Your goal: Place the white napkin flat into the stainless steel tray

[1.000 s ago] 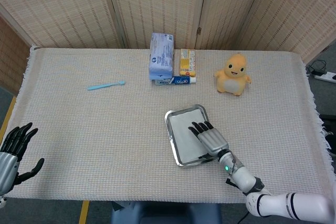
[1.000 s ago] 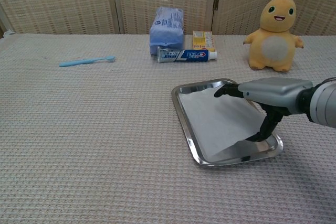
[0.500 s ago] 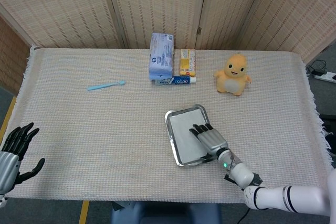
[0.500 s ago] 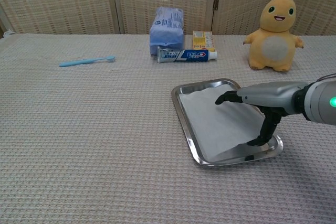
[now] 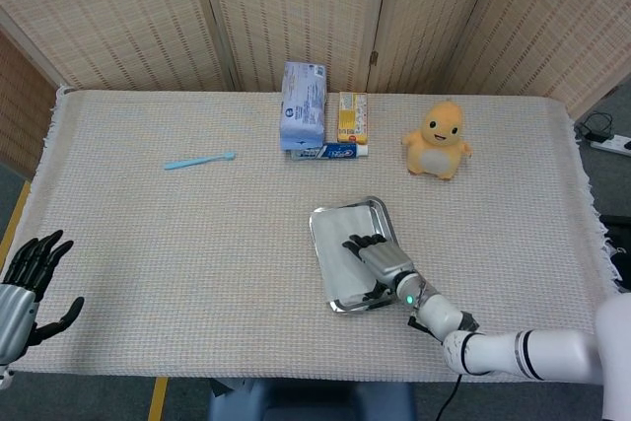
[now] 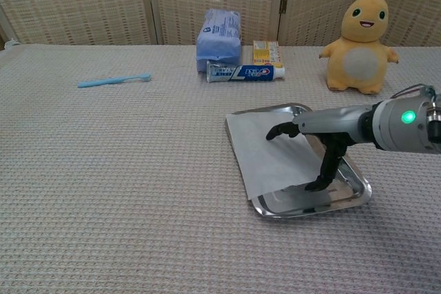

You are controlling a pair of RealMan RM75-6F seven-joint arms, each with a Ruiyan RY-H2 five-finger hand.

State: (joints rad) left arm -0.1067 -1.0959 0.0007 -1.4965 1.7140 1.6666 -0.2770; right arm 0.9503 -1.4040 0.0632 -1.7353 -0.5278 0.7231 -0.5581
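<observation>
1. Your white napkin is lying across the left part of the stainless steel tray, with its left edge draping over the tray's left rim and its near corner riding up on the near rim, so it is not sitting flat inside.
2. The tray is sitting on the woven table cover, right of centre and toward the near side; its bare metal is showing along the right and near rims.
3. Your right hand is reaching in from the right over the tray, palm down and fingers spread. The fingertips are hanging over the napkin and the thumb is pointing down into the tray. It is gripping nothing; I cannot tell whether it is touching the napkin.
4. Your left hand is hovering at the near left edge of the table, fingers splayed, holding nothing, well apart from the tray.
5. A yellow plush toy is standing far right of the tray.
6. A blue tissue pack, a toothpaste tube and a small yellow box are clustering at the far centre.
7. A blue toothbrush is lying far left.
</observation>
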